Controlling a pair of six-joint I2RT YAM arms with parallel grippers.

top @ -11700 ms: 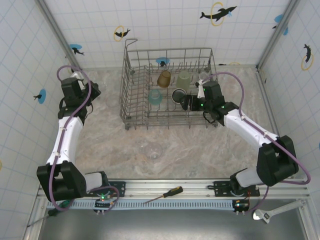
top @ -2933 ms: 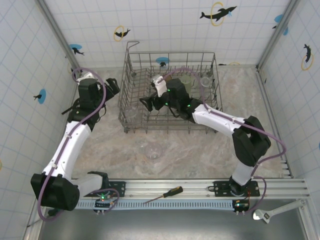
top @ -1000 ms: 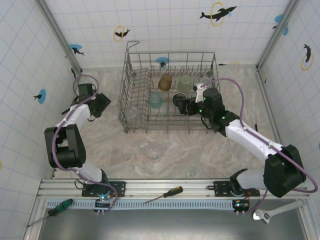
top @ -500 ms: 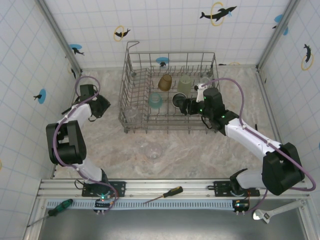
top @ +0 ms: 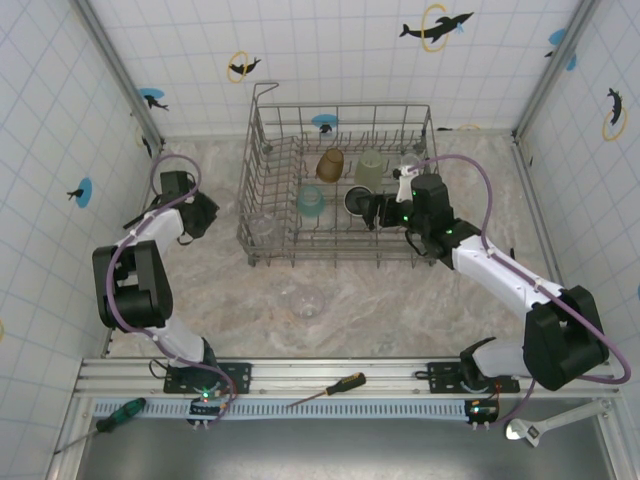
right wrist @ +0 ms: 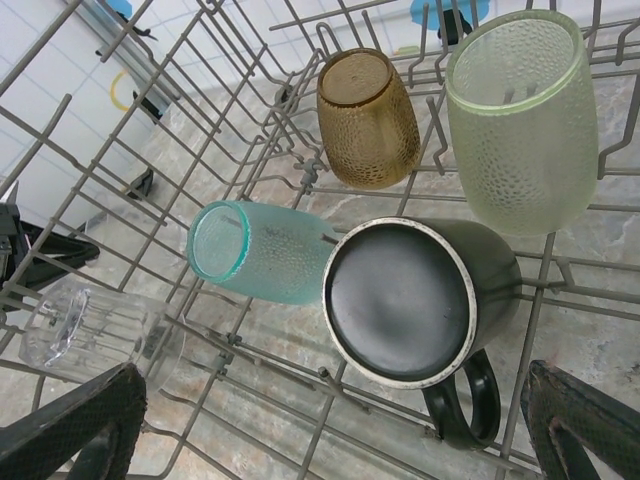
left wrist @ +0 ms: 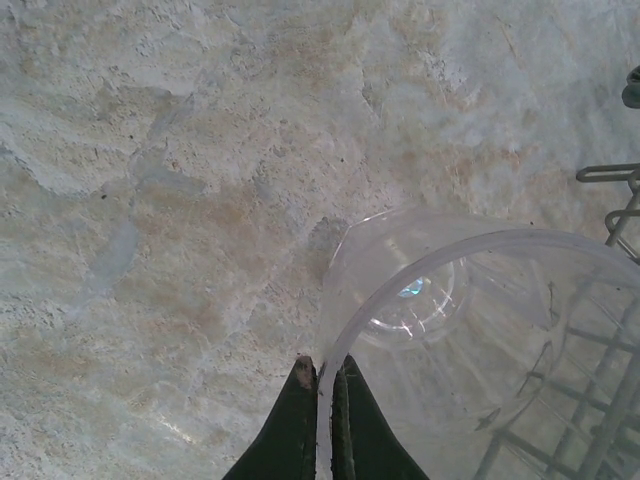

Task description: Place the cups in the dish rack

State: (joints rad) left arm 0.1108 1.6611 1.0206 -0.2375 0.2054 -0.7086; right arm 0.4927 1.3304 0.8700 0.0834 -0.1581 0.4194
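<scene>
My left gripper [left wrist: 326, 392] is shut on the rim of a clear cup [left wrist: 450, 330], which stands on the marble table just left of the dish rack [top: 340, 108]. In the top view the left gripper [top: 203, 215] is beside the rack's left wall. My right gripper [top: 374, 211] stands open over the rack, with nothing between its fingers [right wrist: 85, 425]. Below it are an amber cup [right wrist: 367, 118], a pale green cup [right wrist: 520, 120], a light blue cup [right wrist: 262, 250], a dark mug [right wrist: 415, 300] and a clear cup [right wrist: 75, 330]. One more clear cup [top: 304, 300] stands on the table in front of the rack.
Tiled walls close in the table on three sides. An orange-handled screwdriver [top: 327, 388], a green-handled one [top: 120, 412] and a wrench [top: 545, 425] lie on the rail at the near edge. The rack's wires [left wrist: 605, 172] are close on the held cup's right.
My left gripper has shut on the clear cup's rim. The right arm has barely moved and stays open.
</scene>
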